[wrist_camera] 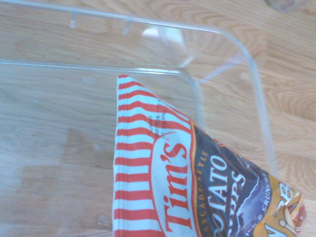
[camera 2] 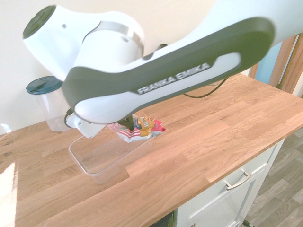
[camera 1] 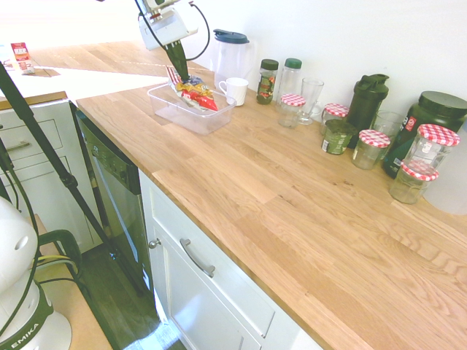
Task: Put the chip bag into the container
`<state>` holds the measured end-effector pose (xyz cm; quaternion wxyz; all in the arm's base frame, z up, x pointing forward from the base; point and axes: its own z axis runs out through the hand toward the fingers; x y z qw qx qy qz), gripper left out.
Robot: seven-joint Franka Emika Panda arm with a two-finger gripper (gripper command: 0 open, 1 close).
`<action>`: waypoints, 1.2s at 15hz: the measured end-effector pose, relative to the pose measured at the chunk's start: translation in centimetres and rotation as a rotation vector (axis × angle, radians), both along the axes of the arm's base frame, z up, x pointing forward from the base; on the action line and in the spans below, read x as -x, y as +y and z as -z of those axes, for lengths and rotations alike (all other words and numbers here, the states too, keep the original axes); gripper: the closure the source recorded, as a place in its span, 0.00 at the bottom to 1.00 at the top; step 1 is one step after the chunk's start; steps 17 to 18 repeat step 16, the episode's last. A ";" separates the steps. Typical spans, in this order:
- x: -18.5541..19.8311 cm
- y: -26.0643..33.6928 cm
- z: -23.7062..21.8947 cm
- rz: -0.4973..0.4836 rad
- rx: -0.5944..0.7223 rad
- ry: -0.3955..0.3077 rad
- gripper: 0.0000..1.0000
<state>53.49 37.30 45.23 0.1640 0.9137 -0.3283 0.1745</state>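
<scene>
The chip bag (camera 1: 195,93) hangs tilted over the clear container (camera 1: 162,108), its red-and-white striped end uppermost. My gripper (camera 1: 182,74) is shut on the bag's middle. From the other side, the chip bag (camera 2: 143,128) sits low over the far right end of the container (camera 2: 93,163), with the gripper (camera 2: 128,126) mostly hidden under the arm. Up close, the chip bag (wrist_camera: 168,182) shows red stripes and a dark blue label, and a rounded corner of the container (wrist_camera: 257,96) lies beyond it.
Behind the tub stand a clear pitcher (camera 1: 229,52) with a dark lid and a white mug (camera 1: 235,90). Spice jars (camera 1: 268,80), a glass (camera 1: 311,95), several red-checked-lid jars (camera 1: 373,148) and dark bottles (camera 1: 366,99) line the wall to the right.
</scene>
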 end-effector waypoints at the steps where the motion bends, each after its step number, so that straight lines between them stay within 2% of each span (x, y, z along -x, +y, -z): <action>1: -0.7 1.2 0.7 -0.001 0.005 0.007 1.00; 2: -1.3 2.3 1.3 0.001 0.011 0.011 1.00; 3: -1.8 3.2 1.7 0.004 0.021 0.017 0.00; 10: -4.9 5.4 4.0 0.009 0.049 0.073 0.00; 14: -4.9 6.0 4.4 0.006 0.050 0.079 0.00; 18: -4.5 6.3 2.8 -0.001 0.032 0.063 0.00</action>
